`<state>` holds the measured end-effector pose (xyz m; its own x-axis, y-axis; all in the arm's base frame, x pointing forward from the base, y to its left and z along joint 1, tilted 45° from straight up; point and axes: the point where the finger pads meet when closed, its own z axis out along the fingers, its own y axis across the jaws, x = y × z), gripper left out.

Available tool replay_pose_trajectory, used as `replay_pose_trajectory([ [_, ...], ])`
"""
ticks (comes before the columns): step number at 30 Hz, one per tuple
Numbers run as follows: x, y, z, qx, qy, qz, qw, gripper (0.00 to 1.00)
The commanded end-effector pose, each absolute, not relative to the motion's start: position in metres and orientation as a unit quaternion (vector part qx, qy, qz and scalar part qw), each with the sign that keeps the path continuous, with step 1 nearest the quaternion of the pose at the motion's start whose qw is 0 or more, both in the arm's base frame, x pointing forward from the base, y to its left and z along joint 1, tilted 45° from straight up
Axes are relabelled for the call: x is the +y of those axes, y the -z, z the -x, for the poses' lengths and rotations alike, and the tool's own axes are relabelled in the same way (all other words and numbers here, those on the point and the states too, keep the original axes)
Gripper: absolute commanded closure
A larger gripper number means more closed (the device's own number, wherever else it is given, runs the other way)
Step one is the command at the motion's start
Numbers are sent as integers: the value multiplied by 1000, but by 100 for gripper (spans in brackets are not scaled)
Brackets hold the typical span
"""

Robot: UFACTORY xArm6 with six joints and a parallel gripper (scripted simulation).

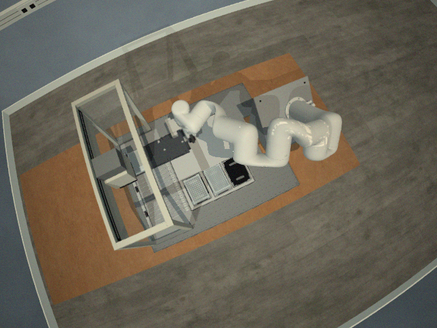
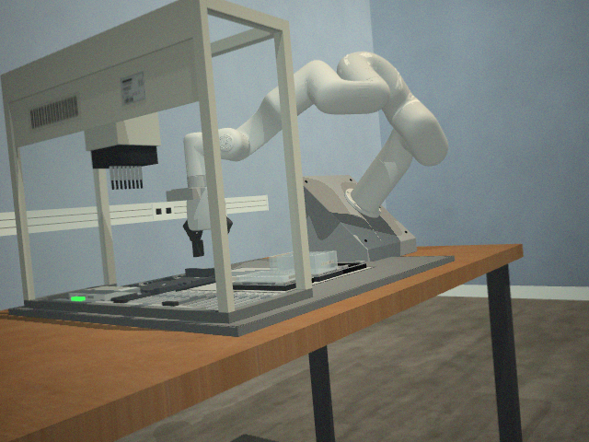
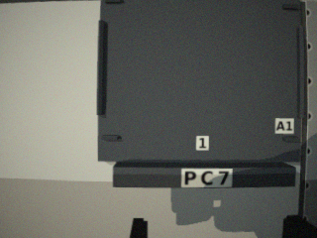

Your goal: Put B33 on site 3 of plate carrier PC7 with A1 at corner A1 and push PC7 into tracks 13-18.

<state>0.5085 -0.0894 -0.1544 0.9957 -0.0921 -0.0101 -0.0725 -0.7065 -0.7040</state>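
Note:
PC7 (image 1: 165, 149) (image 3: 198, 74) lies dark and straight with its far part in the rails; sites 1 and 2 are bare. A pale plate, apparently B33 (image 1: 134, 158) (image 2: 107, 292), is at the far end, site 3; its seating and A1 corner cannot be made out. A green lamp (image 2: 77, 298) is lit behind it. B83 (image 1: 216, 179) (image 2: 323, 261) and B38 (image 1: 196, 189) (image 2: 266, 276) stand in their nests. Nest S1 (image 1: 232, 173) is empty. My gripper (image 1: 191, 139) (image 2: 198, 248) (image 3: 218, 229) is open and empty, above and on the near side of the PC7 handle (image 3: 149, 178).
The instrument frame (image 1: 161, 199) (image 2: 213, 200) stands over the rails (image 1: 155, 186). Its pipetting head (image 1: 110, 164) (image 2: 124, 157) hangs above the far end. The pale apron (image 1: 185, 165) (image 3: 50, 89) lies left of PC7. An edge with screws (image 3: 304, 99) runs close along PC7's right side.

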Motion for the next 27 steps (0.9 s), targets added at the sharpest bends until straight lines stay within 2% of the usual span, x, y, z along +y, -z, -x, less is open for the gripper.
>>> replay_pose_trajectory([
  [1,-95,150,-510,45,15,924,380,18],
  [27,-120,123,-507,45,15,924,379,18],
])
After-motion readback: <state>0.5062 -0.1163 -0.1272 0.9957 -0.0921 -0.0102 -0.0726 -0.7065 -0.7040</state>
